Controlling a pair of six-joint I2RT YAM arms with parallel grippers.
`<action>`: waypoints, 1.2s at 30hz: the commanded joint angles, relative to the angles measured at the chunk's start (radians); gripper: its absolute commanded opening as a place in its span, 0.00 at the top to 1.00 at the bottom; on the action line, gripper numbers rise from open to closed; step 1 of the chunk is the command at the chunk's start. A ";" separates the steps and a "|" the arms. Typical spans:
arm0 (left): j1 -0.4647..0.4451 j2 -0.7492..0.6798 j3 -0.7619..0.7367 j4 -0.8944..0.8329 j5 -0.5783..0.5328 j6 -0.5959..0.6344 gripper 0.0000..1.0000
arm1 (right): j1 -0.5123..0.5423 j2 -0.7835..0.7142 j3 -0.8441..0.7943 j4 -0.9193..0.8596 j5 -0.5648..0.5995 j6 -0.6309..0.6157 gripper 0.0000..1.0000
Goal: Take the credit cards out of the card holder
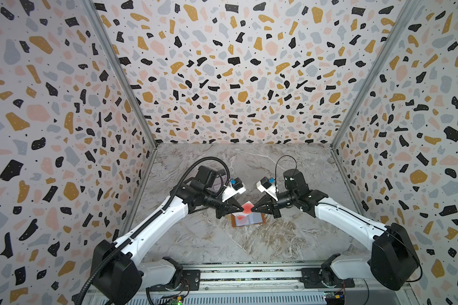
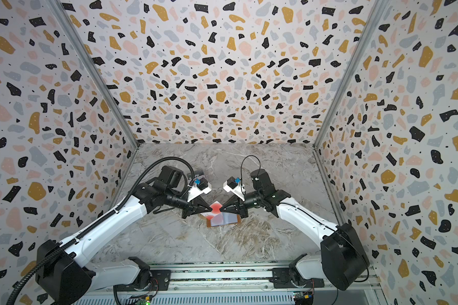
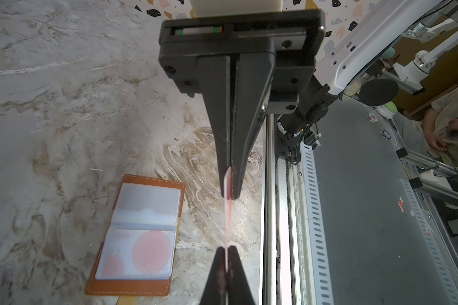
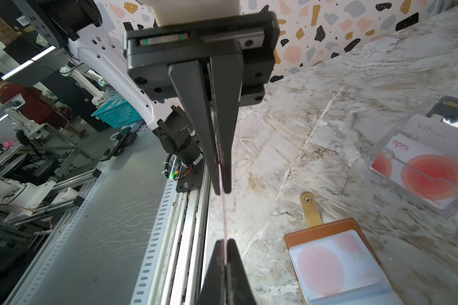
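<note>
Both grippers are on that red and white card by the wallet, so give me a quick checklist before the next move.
1. Grip of the left gripper on the credit card: ok, shut on one end.
2. Grip of the right gripper on the same card: ok, shut on the other end; one should probably let go before either pulls away.
3. Card free of the card holder: ok, held in the air apart from it.
4. Holder open and flat on the table: ok.
5. Holder emptied: not ok, a red-circle card sits inside it.
6. Room in the clear case: cannot tell.
</note>
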 commanded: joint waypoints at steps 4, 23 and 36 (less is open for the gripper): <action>0.000 0.027 0.034 0.007 -0.058 -0.019 1.00 | -0.009 -0.040 0.021 0.022 0.047 -0.001 0.77; 0.066 0.164 0.182 -0.088 -0.625 0.123 1.00 | -0.074 -0.124 -0.101 0.085 0.416 0.108 0.18; 0.207 0.449 0.413 -0.164 -0.577 0.297 1.00 | -0.078 -0.127 -0.134 0.097 0.491 0.117 0.18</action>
